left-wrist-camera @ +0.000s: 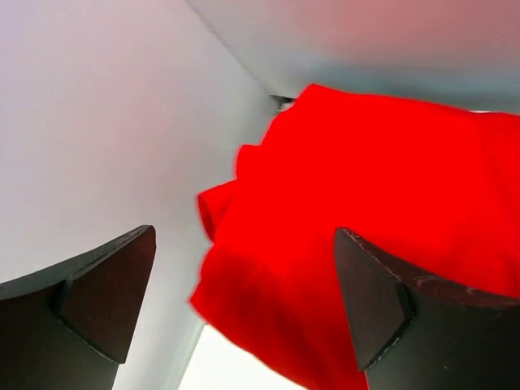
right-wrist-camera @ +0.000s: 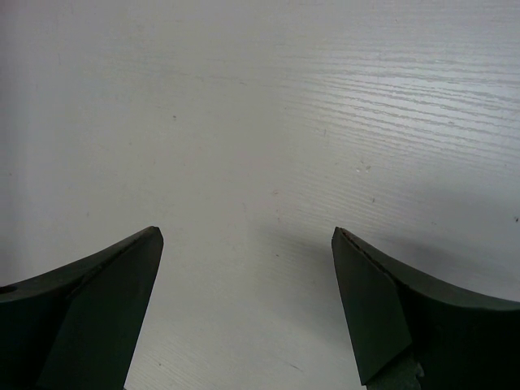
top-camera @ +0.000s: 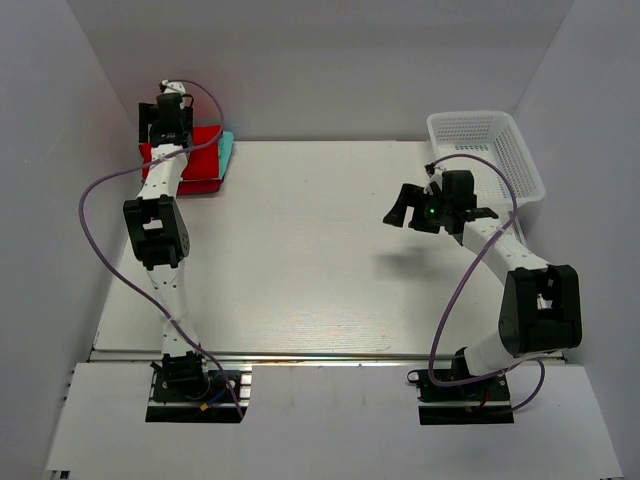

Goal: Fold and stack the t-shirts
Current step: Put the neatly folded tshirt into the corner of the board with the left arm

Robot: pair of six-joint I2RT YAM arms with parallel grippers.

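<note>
Stacking seems done: left hand (left-wrist-camera: 244,240) spread over the red t-shirt (left-wrist-camera: 382,187), atop the turquoise t-shirt (top-camera: 227,152); right hand (right-wrist-camera: 248,240) spread too; close left hand on the red t-shirt next.

To my far left, in the back corner of the table (top-camera: 330,250), a bright red shirt (top-camera: 205,160) lies folded flat on top of a stack. A mint shirt (top-camera: 228,150) lies under it, showing only as a thin strip along the right edge. Seen close from my left wrist, the red cloth is smooth on top, with soft, rounded folds bunched at its left edge.
</note>
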